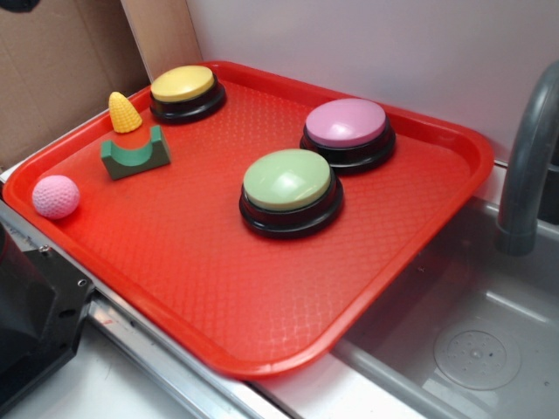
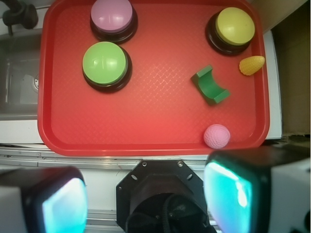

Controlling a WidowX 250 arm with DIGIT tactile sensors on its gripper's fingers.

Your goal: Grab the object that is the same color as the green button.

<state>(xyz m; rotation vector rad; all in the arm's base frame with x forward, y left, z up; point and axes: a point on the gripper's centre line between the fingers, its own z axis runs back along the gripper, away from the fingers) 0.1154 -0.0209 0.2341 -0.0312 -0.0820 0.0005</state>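
I start with the red tray (image 1: pixel 419 262), the biggest thing in front of me, lying beside a grey sink (image 1: pixel 489 349) with its faucet (image 1: pixel 528 166) at the right edge of the side view. On the tray stand three dome buttons on black bases: the green button (image 1: pixel 287 180) near the middle, a pink button (image 1: pixel 347 122) just beyond it to the right, and a yellow button (image 1: pixel 182 84) at the far left corner. Smaller things sit along the left side: a pink ball (image 1: pixel 56 195) nearest me, a yellow cone (image 1: pixel 124 113) close to the yellow button, and between those two the green block (image 1: pixel 135 154), the thing I am after, resting on the tray with its curved notch facing up. It stands apart from the ball, and a small gap separates it from the cone in the wrist view. From the wrist camera my pincer (image 2: pixel 146 199) hangs high above the tray's near edge, fingers spread wide with nothing between them, so it is released and empty. As I judge it, the task has barely begun: nothing is gripped, the block lies untouched, and I still need to bring the arm over to it, line the fingers across its narrow sides, descend, and close.
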